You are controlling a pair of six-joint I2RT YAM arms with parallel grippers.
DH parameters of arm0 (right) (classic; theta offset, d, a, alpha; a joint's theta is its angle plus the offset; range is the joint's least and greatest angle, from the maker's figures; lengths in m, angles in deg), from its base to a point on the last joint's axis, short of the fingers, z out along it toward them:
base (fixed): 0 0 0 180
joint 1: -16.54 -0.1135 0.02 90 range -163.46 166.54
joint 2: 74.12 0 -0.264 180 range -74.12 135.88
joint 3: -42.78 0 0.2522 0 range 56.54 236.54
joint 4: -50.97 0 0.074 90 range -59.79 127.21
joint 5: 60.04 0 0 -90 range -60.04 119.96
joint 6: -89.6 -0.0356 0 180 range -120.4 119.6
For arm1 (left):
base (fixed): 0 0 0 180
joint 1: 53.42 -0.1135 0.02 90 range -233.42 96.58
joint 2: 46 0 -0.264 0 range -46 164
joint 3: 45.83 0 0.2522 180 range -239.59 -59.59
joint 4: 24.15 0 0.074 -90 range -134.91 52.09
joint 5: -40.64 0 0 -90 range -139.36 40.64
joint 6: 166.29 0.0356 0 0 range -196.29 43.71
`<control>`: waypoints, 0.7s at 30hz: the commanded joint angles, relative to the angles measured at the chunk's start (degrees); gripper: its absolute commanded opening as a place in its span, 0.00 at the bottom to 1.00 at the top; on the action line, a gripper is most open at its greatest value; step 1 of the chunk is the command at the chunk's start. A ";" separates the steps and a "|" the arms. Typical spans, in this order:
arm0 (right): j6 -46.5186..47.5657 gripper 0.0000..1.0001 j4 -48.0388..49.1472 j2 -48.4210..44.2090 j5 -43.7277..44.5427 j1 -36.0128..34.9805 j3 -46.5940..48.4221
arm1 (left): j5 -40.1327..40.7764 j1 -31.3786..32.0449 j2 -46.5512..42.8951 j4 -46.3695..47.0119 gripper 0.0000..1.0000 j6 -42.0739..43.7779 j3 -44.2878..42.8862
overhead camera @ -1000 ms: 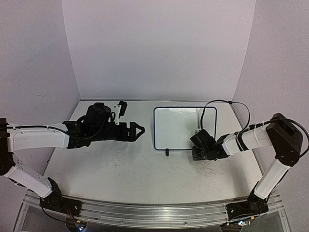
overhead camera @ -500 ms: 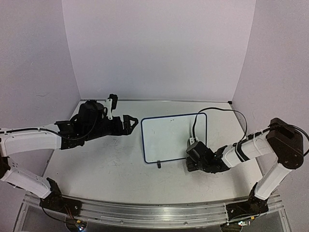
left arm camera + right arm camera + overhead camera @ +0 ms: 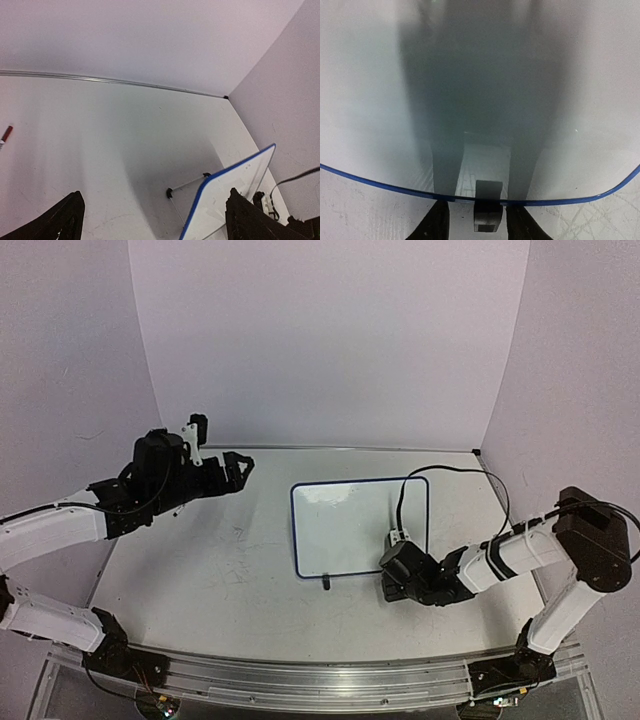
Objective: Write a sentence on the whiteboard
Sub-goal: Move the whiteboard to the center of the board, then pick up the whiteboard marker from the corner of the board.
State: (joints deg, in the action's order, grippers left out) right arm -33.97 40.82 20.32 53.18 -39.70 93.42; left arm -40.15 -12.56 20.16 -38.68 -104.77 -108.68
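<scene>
Scene: a pale, scuffed table (image 3: pixel 230 570) seen from above, lilac walls behind, my two arms reaching in from the lower corners.
Board: the board (image 3: pixel 350 525) sits right of centre in the top view, a white face in a thin blue rounded frame, its long side running left to right. From my left wrist it shows at lower right, tilted, with a thin strut behind it.
Board face: white with grey shading. In my right wrist view it fills nearly the whole frame, its blue edge curving across the bottom.
Feet: a black foot (image 3: pixel 325 583) pokes out below the board's lower edge, left of my right gripper. A second foot (image 3: pixel 487 207) sits at bottom centre of the right wrist view, just under the blue edge.
Right gripper: my right gripper (image 3: pixel 388 582) is low on the table at the board's lower right corner. Its jaws stand apart, one finger (image 3: pixel 437 225) on each side of the second foot, and they clamp nothing.
Left gripper: my left gripper (image 3: pixel 240 462) hangs in the upper left of the top view, well apart from the board. Its jaws are spread wide, with bare table showing between them.
Cable: a black cable (image 3: pixel 410 490) loops from my right arm over the board's right side.
Red object: a small red object (image 3: pixel 5 134) lies on the table at the left edge of the left wrist view, cut off. I cannot tell what it is.
</scene>
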 commanded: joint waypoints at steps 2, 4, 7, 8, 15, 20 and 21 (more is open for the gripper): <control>-5.19 0.59 -5.22 -7.06 4.92 -0.14 0.46 | -1.49 -5.44 -1.31 -5.02 0.99 3.96 -7.11; -7.42 0.62 -7.58 -8.68 6.08 -0.18 0.45 | -0.20 -6.17 -0.32 -7.26 1.00 5.17 -8.12; -9.54 0.68 -8.50 -9.45 7.04 -0.14 -0.44 | -0.78 -8.90 0.92 -8.95 0.99 5.40 -8.51; -10.09 0.70 -8.53 -9.18 7.05 -0.13 -0.62 | -1.81 -10.66 1.36 -9.37 0.99 5.19 -8.67; -11.21 0.79 -8.01 -8.64 4.89 -0.16 -1.08 | -6.12 -20.08 8.51 -18.59 0.99 6.17 -15.30; -8.18 0.82 -8.01 -13.82 2.29 -0.18 -0.94 | -7.59 -27.13 20.60 -28.13 1.00 10.10 -21.36; -7.27 0.83 -8.01 -15.11 1.64 -0.15 -0.90 | -7.07 -28.08 22.82 -29.16 1.00 11.33 -22.52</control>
State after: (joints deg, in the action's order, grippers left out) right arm -43.67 33.06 10.77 56.39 -39.75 92.44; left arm -46.16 -36.49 34.99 -58.69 -98.22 -126.27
